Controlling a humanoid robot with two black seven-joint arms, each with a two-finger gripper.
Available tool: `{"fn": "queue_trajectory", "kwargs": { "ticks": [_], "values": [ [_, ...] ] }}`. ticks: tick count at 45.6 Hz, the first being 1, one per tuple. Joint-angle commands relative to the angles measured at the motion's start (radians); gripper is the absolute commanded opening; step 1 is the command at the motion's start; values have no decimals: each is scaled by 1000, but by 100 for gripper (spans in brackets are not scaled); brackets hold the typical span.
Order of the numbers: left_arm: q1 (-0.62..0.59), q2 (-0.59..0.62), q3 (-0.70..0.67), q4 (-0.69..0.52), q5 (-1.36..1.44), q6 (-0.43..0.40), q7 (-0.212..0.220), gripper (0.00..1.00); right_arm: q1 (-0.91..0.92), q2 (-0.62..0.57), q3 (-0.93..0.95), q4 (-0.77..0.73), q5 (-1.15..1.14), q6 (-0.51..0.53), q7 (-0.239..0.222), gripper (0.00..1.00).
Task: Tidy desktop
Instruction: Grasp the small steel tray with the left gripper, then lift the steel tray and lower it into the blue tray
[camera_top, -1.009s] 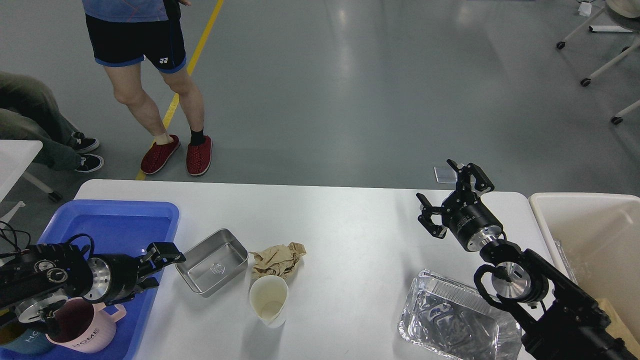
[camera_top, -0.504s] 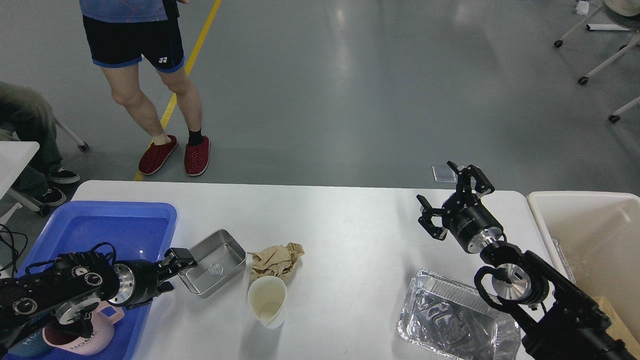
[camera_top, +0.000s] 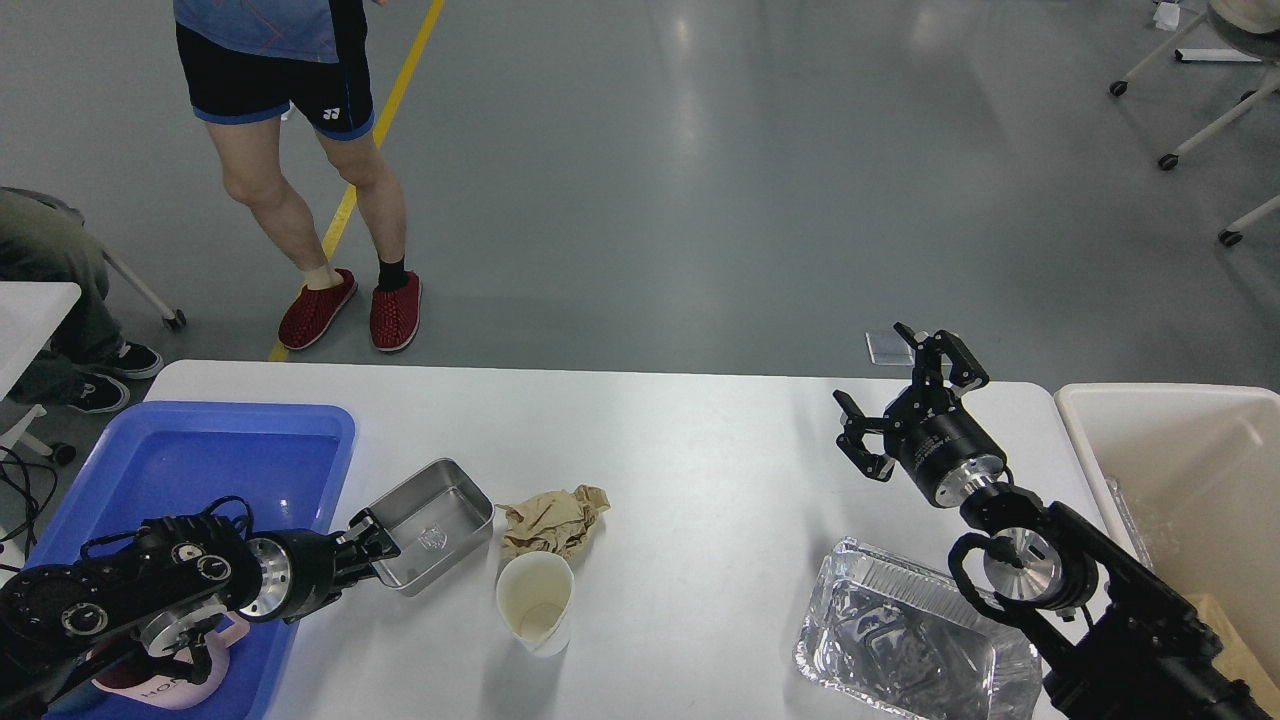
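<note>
The left gripper (camera_top: 375, 545) sits at the lower left, right at the near-left corner of the steel tray (camera_top: 432, 525); its fingers look dark, so whether they clamp the rim I cannot tell. The tray's long axis runs up-right. The right gripper (camera_top: 900, 400) hangs spread, well apart. The white desktop (camera_top: 680, 450) spans the frame's lower half.

You see a glossy grey floor (camera_top: 760, 180) | yellow line (camera_top: 385, 110) crossing it — overhead light glaring off it | wheeled chair legs (camera_top: 1195, 120) at far right.
</note>
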Motion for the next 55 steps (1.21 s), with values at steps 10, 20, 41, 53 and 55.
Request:
{"fn": "queue_trajectory", "kwargs": {
  "ticks": [10, 20, 41, 53, 55],
  "values": [
    [12, 0, 0, 9, -4, 34, 1, 16, 1, -2, 0, -3, 0, 0, 0, 100],
    [18, 1, -2, 9, -4, 36, 2, 1, 1, -2, 2, -3, 0, 0, 0, 100],
    [-38, 133, -6, -116, 1, -13, 5, 1, 0, 0, 2, -3, 0, 0, 0, 100],
    [-130, 406, -11, -417, 10, -118, 5, 1, 1, 0, 0, -6, 0, 0, 0, 100],
    [-144, 452, -12, -443, 10, -130, 5, 1, 1, 0, 2, -6, 0, -1, 0, 100]
  ]
}}
